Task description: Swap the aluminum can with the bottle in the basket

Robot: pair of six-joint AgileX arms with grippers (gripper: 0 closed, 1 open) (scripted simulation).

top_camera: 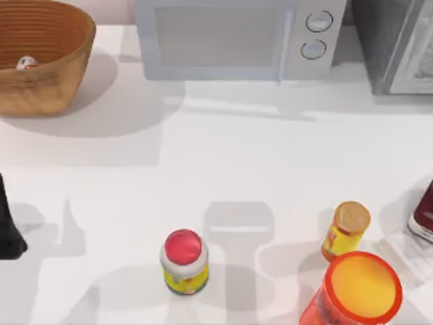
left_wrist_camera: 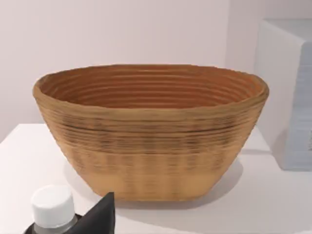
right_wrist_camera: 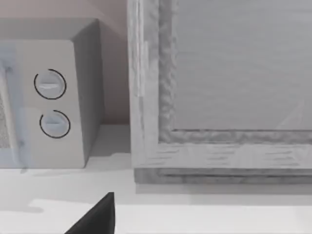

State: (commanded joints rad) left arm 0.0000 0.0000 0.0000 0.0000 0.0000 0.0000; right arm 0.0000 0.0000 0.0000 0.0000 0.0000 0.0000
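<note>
The can [top_camera: 27, 63] lies inside the basket [top_camera: 64, 61] at the surface's [top_camera: 223, 162] far left corner; how it points cannot be told. In the left wrist view the left hand [left_wrist_camera: 100, 217] grasps the white-capped bottle [left_wrist_camera: 52, 207] upright, short of the basket. A microwave [top_camera: 237, 37] stands beside the basket. Three jars [top_camera: 184, 261] [top_camera: 346, 230] [top_camera: 358, 288] stand near the front. The right hand [right_wrist_camera: 97, 217] faces the grey cabinet; whether it is clenched I cannot tell.

The white bench [top_camera: 223, 156] lay open mid-way — a grey microwave [top_camera: 237, 37] walled the rear, a red-lidded yellow-labelled jar [top_camera: 184, 261] and orange-lidded yellow jar [top_camera: 346, 230] crowded the front.
</note>
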